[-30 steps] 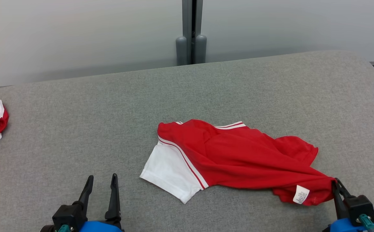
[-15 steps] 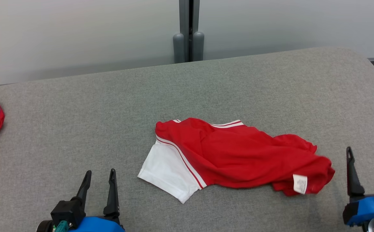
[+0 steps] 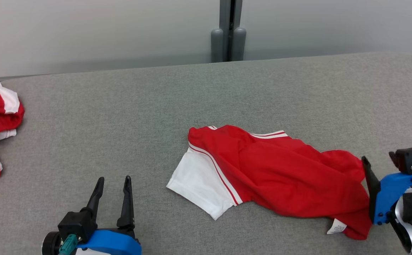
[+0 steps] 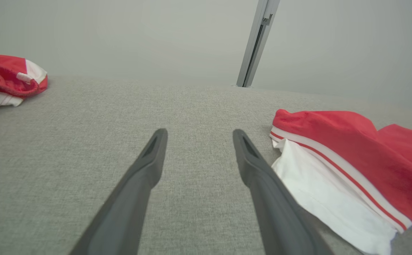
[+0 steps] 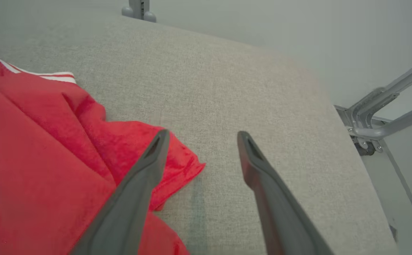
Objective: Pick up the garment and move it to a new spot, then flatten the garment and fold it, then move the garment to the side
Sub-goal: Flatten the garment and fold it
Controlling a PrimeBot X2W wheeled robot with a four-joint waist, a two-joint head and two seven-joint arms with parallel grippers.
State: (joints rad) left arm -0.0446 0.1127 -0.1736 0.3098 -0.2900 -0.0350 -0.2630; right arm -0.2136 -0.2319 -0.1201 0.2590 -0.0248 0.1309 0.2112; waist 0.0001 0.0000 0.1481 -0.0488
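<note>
The red shirt [image 3: 280, 173] lies in a crumpled heap on the grey bench [image 3: 121, 106], a bit right of the middle. Its white sleeve [image 3: 199, 180] sticks out flat toward the left jaws.

The left jaws are wide and hold nothing. They sit near the sleeve but do not touch it. The right jaws are wide too and hold nothing. They are just beside the shirt's red edge, and I cannot tell if one finger [image 5: 145, 170] touches it.

The shirt looks light, soft and floppy. I think it will sag and bunch up when lifted, and it will not break. A good place to pinch is a thin edge, like the hem near the little white tag [image 3: 336, 226] or the end of the sleeve. One hold at each side would help pull it flat.
</note>
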